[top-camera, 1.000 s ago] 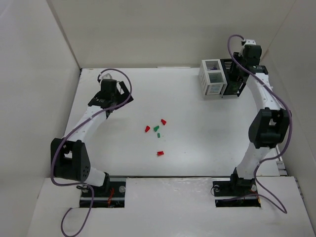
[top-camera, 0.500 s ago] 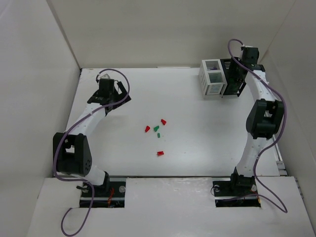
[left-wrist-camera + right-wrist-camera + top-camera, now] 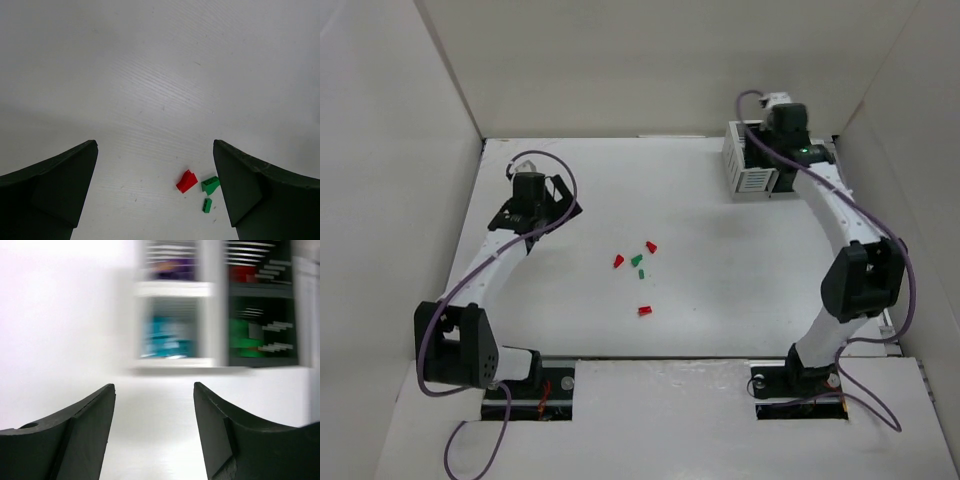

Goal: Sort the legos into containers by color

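Legos (image 3: pixel 637 260) on table (image 3: pixel 720 290); left pincer (image 3: pixel 154 145) wide apart, right pincer (image 3: pixel 154 386) partly apart, both empty.

The two bins (image 3: pixel 748 168) stand joined side by side at the table's (image 3: pixel 720 290) far right corner. Inside both lie legos (image 3: pixel 167 337). A cluster (image 3: pixel 638 260) of four more sits near the table's middle. A fifth lego (image 3: pixel 644 311) lies apart, nearer the arm bases. The left gripper (image 3: pixel 154 145) hangs left of the cluster, well apart.
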Controlling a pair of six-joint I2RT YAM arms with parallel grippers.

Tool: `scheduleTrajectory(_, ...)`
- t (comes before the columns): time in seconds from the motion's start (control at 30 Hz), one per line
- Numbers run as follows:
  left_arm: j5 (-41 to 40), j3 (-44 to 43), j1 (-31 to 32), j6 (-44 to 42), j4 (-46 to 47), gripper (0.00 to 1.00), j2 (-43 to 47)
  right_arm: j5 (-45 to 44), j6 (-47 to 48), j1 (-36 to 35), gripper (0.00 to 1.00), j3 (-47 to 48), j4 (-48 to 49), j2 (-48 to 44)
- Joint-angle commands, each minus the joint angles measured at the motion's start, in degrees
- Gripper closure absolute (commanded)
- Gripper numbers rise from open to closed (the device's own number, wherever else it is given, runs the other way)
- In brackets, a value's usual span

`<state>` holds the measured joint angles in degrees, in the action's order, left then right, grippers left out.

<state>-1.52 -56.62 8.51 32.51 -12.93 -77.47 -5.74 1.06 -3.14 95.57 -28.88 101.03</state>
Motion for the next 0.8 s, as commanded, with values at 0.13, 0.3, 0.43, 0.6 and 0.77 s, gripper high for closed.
scheduleTrajectory(0.13,-2.61,5.29,-0.16,4.39,-4.47,0.00,8.38,1.69,-1.05,-31.88,0.32,-13.80,3.56,-4.27)
scheduleTrajectory(0.3,-3.31,9.76,-0.16,5.46,-5.62,0.00,14.71,0.02,-2.38,-44.57,0.44,-17.35,6.38,-1.38)
scheduleTrajectory(0.43,-3.31,11.09,-0.16,5.46,-7.37,0.00,17.79,0.11,-5.97,-49.07,0.50,-17.35,6.91,2.67)
scheduleTrajectory(0.6,-2.79,11.62,-0.16,5.46,-7.37,0.00,20.26,0.29,-9.57,-50.30,0.57,-17.35,8.14,7.33)
scheduleTrajectory(0.77,-2.26,11.62,-0.16,5.46,-6.85,0.00,20.78,-2.08,-12.91,-50.30,0.57,-16.82,7.53,9.97)
